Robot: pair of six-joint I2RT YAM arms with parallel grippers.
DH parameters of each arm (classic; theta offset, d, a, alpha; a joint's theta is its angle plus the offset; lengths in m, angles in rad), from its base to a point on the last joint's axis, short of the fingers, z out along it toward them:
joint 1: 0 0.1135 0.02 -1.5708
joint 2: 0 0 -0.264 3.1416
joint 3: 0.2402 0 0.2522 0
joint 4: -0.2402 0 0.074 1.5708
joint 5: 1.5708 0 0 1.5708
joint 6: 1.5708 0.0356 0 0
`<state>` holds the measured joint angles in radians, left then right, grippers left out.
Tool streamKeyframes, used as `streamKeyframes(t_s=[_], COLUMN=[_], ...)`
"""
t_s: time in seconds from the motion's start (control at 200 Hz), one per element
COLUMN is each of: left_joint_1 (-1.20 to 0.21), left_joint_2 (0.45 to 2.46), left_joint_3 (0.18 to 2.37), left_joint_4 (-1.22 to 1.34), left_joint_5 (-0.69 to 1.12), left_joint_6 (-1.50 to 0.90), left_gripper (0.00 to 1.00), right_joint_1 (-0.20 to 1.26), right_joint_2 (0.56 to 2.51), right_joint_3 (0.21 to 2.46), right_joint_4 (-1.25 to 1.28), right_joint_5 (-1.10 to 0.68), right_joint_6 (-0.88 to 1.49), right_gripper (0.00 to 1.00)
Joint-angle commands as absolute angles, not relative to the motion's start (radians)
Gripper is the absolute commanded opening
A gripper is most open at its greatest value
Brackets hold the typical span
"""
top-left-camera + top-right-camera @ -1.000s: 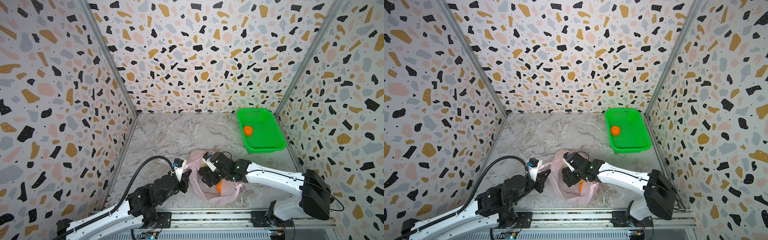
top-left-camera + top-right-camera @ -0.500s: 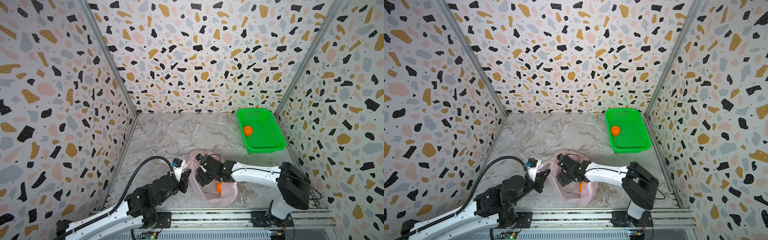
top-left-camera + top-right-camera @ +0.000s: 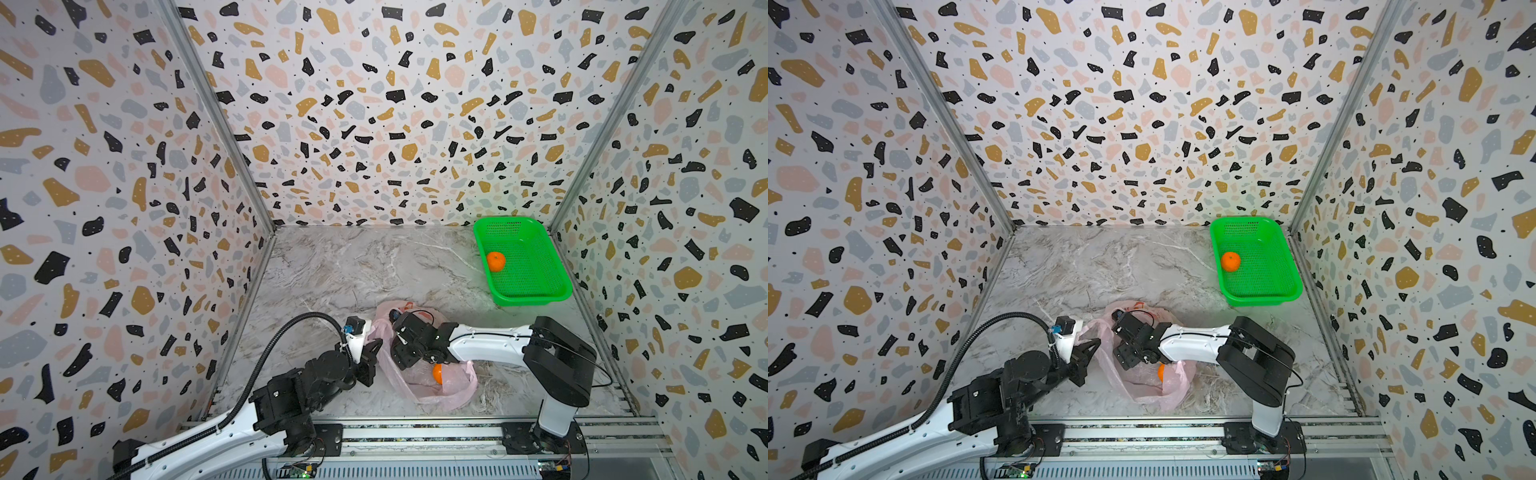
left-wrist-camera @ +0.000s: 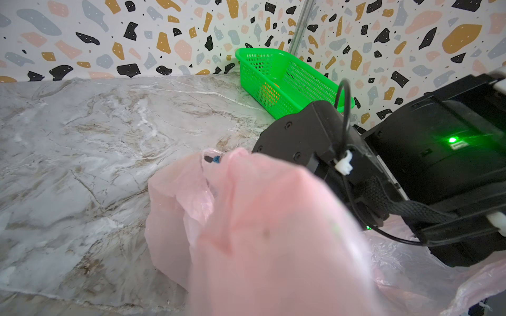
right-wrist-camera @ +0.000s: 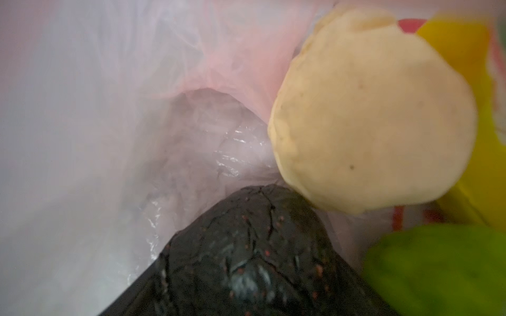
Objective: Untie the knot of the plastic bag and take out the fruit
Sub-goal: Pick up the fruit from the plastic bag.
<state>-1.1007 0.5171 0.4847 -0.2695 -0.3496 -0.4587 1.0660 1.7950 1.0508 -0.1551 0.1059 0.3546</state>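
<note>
The pink plastic bag (image 3: 449, 388) lies crumpled near the front of the marble floor, its mouth open; the knot is out of view. My left gripper (image 3: 376, 347) is shut on the bag's left edge, and pink film (image 4: 273, 232) covers the lower middle of its camera's view. My right gripper (image 3: 401, 357) reaches into the bag, fingers hidden. Inside, in the right wrist view, a dark avocado (image 5: 246, 260) fills the space at the jaws, with a pale bumpy fruit (image 5: 369, 115), a yellow one (image 5: 465, 54) and a green one (image 5: 438, 273) beside it. An orange tangerine (image 3: 437, 373) shows through the bag.
A green perforated basket (image 3: 532, 297) stands at the back right against the wall and holds one tangerine (image 3: 496, 261). Terrazzo-patterned walls close in three sides. The arms' rail runs along the front edge.
The right gripper has pushed leftward, deeper into the bag, while its arm folded up at the elbow. The left arm and its hold on the bag have not changed.
</note>
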Motion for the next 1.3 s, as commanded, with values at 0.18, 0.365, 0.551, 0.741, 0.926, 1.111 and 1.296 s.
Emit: streamKeyframes(t_s=[0.18,0.365,0.551,0.741,0.926,1.111,1.296], left_joint_1=[-1.104,-1.104,-1.104,-1.105,-1.104,-1.105,-1.104], left_joint_2=[0.512,0.514,0.521,0.524,0.522,0.535,0.540], left_joint_3=[0.476,0.472,0.468,0.472,0.471,0.471,0.474], left_joint_4=[-0.252,-0.252,-0.244,-0.239,-0.234,-0.222,-0.214], left_joint_5=[-0.353,-0.354,-0.352,-0.359,-0.358,-0.358,-0.357], left_joint_6=[-0.461,-0.461,-0.459,-0.449,-0.447,-0.436,-0.426], left_gripper=[0.00,0.00,0.00,0.00,0.00,0.00,0.00], right_joint_1=[1.061,1.061,1.059,1.052,1.038,1.014,1.001], right_joint_2=[1.738,1.631,1.520,1.441,1.343,1.250,1.211], right_joint_3=[1.073,1.049,1.028,0.996,0.989,1.017,1.072], right_joint_4=[-0.161,-0.217,-0.273,-0.318,-0.361,-0.377,-0.401], right_joint_5=[0.134,0.142,0.115,0.075,0.059,0.026,0.020], right_joint_6=[0.351,0.372,0.396,0.409,0.426,0.429,0.418], right_gripper=[0.50,0.43,0.43,0.43,0.43,0.44,0.45])
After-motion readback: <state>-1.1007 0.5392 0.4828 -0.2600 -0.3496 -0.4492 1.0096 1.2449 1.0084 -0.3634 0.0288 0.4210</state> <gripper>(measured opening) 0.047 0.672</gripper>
